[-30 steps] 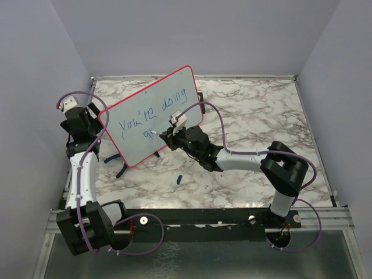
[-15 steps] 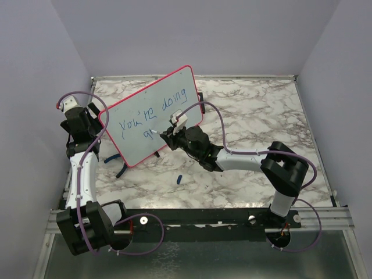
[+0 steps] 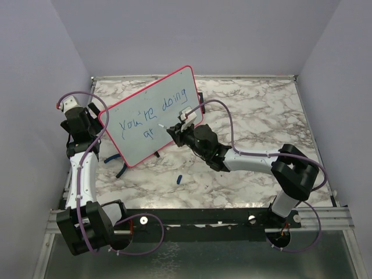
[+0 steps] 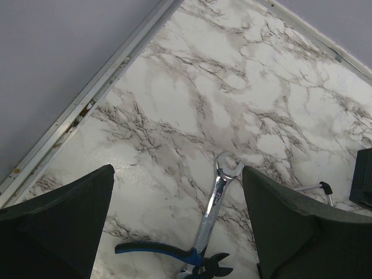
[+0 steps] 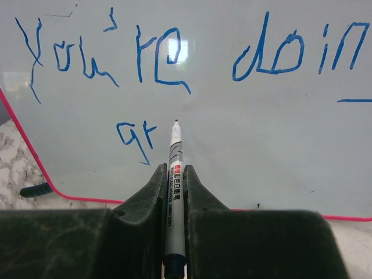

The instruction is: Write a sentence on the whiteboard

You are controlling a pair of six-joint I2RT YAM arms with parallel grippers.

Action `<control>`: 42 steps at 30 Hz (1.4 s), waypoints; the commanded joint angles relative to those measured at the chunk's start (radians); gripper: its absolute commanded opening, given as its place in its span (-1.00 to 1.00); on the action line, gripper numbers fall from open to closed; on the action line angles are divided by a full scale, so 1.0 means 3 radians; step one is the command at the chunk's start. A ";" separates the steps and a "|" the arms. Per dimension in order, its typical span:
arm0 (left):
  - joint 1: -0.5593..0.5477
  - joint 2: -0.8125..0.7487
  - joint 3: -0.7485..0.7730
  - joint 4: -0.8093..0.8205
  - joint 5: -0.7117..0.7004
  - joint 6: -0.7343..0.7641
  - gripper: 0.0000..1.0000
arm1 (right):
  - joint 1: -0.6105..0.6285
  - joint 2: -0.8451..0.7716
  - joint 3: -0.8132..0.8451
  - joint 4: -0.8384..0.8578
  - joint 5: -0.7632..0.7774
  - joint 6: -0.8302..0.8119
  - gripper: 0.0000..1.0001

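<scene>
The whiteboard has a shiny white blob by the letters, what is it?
Right wrist view: light bouncing off the glossy whiteboard, bleaching part of "re" in the sentence; the marker is sharp. Top external view: no such glare, the writing reads evenly.

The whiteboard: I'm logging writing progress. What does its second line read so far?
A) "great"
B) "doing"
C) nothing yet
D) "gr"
D: in the right wrist view the sentence has only "gr" below "you're" on the whiteboard, and the marker tip sits just right of those two letters.
</scene>
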 commanded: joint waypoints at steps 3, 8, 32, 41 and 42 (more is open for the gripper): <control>-0.0047 -0.0033 -0.0023 0.0041 0.0121 0.0014 0.84 | -0.0001 0.0051 0.0046 0.0015 -0.0080 -0.0044 -0.99; -0.0053 -0.0033 -0.0023 0.0041 0.0113 0.0016 0.84 | -0.0001 0.0116 0.0075 -0.0001 -0.0162 -0.0028 -0.99; -0.0054 -0.0033 -0.0023 0.0041 0.0110 0.0020 0.83 | -0.0011 0.0310 0.0215 -0.0135 -0.0017 -0.0028 -0.99; -0.0056 -0.0038 -0.0023 0.0041 0.0110 0.0024 0.84 | -0.0037 0.0250 0.0157 -0.0178 0.0162 -0.0008 -0.99; -0.0056 -0.0038 -0.0023 0.0041 0.0110 0.0020 0.84 | -0.0044 0.0237 0.0150 -0.0179 0.0181 -0.0015 -0.99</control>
